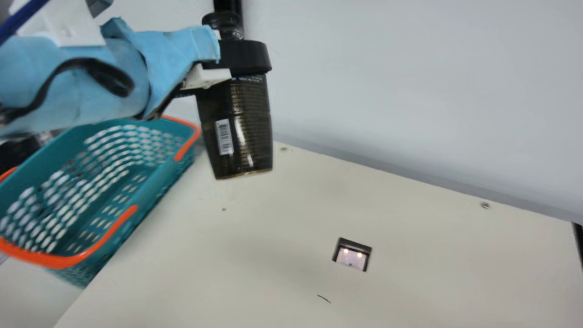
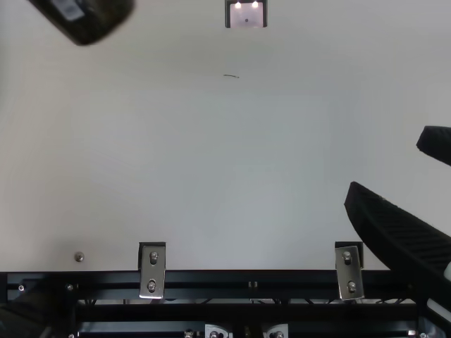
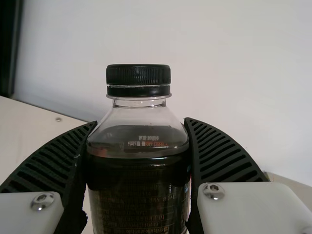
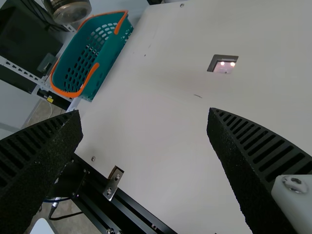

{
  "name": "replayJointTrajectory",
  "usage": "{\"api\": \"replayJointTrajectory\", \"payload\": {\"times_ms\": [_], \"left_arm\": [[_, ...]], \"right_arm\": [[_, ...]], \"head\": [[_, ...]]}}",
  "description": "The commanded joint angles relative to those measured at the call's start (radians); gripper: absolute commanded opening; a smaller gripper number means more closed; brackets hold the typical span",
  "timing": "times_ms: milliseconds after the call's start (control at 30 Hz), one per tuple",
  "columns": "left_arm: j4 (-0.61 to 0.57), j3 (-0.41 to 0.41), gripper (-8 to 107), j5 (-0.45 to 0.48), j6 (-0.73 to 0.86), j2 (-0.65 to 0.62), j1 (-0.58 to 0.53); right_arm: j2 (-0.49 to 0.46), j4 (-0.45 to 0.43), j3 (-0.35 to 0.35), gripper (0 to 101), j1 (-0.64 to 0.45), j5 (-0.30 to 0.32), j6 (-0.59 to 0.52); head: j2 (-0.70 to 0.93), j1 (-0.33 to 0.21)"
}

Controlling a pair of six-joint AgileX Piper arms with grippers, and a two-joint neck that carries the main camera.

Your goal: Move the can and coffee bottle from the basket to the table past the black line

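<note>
Coffee bottle (image 1: 246, 127): in the left end effector (image 1: 239, 59), up off the surface (image 1: 218, 255), cap up, slight tilt in the main view. Dark body, barcode label (image 1: 224, 136) on the side facing the neck camera. Top view has its lower part at roughly 10 to 11 o'clock, a bit blurred.

Left wrist view, the same end effector (image 3: 141, 123) up close: ribbed fingers, one per side, closed around the bottle just below its clear shoulder. Black cap (image 3: 138, 78) sticks up above the fingertips. Solid grip, as far as I can see from here. Left arm (image 1: 104, 105) wears a light blue cover and comes in from 9 to 10 o'clock in the main view.

Basket (image 1: 150, 196): teal, perforated, orange handles, 8 o'clock from the bottle in the main view. Bottle and basket look near each other; can't tell how much they overlap from above.

Right end effector (image 2: 384, 167): 3 o'clock in the top view, fingers spread wide, bare surface between them.

Further out: dark-framed inset (image 1: 351, 255) with two light spots in the surface, 5 o'clock from the bottle, main view. Short dark mark (image 1: 324, 299) at 7 o'clock from that inset. Pale wall (image 1: 410, 91) behind. Black rails (image 2: 282, 280) with metal brackets (image 2: 152, 271) along the surface's 6 o'clock side, top view.
</note>
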Motion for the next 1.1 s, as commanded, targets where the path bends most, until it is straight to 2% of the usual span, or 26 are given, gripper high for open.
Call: {"api": "replayJointTrajectory", "payload": {"times_ms": [0,433,533,900,1067], "left_arm": [[0.054,-0.026,10,0.013,-0.116,0.013,-0.078],[0.197,-0.13,10,0.1,-0.379,0.081,-0.295],[0.214,-0.145,10,0.115,-0.418,0.091,-0.323],[0.241,-0.156,10,0.124,-0.449,0.097,-0.349],[0.191,-0.168,10,0.122,-0.409,0.094,-0.317]], "right_arm": [[0.0,0.0,0.0,101,0.0,0.0,0.0],[0.0,0.0,0.0,101,0.0,0.0,0.0],[0.0,0.0,0.0,101,0.0,0.0,0.0],[0.0,0.0,0.0,101,0.0,0.0,0.0],[0.0,0.0,0.0,101,0.0,0.0,0.0]], "head": [[-0.048,-0.026],[-0.319,-0.046],[-0.319,-0.046],[-0.319,-0.046],[-0.319,-0.046]]}}
